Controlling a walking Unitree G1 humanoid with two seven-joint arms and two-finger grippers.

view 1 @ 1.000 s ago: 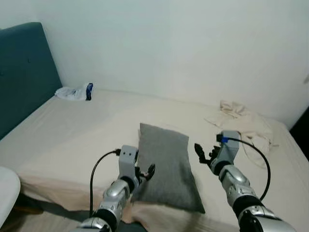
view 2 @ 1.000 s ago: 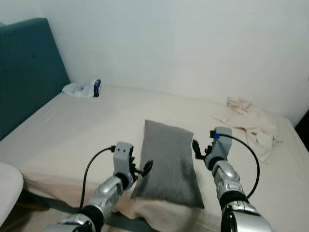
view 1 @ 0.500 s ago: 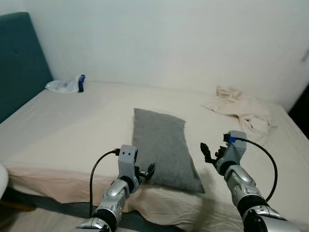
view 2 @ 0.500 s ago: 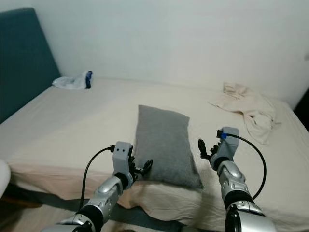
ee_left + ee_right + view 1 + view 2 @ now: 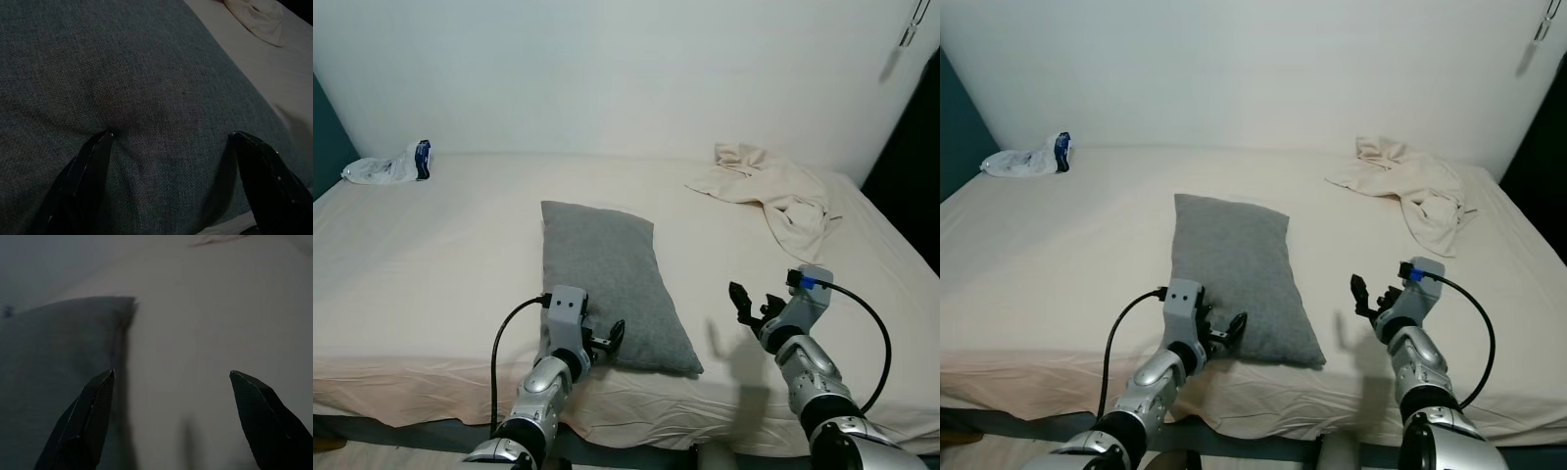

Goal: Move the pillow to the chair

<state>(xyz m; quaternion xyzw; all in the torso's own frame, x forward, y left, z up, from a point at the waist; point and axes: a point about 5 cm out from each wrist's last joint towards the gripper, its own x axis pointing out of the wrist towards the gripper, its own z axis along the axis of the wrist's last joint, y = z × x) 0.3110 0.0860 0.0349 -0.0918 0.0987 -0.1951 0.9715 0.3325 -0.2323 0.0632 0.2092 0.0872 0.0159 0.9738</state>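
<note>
Left pincer (image 5: 604,338) spread wide, tips against near end of grey pillow (image 5: 605,278); right pincer (image 5: 752,305) spread, off pillow's right side over bed (image 5: 431,264). View has swung right since a second ago; pillow ungrasped, chair unseen.

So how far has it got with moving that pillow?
Barely started. The grey pillow lies flat on the bed, not lifted. In hand: the left gripper, open, sits at the pillow's near corner, fingers against the fabric; the right gripper, open, hovers over the sheet beside it. Left: gripping, lifting and carrying it to a chair.
</note>
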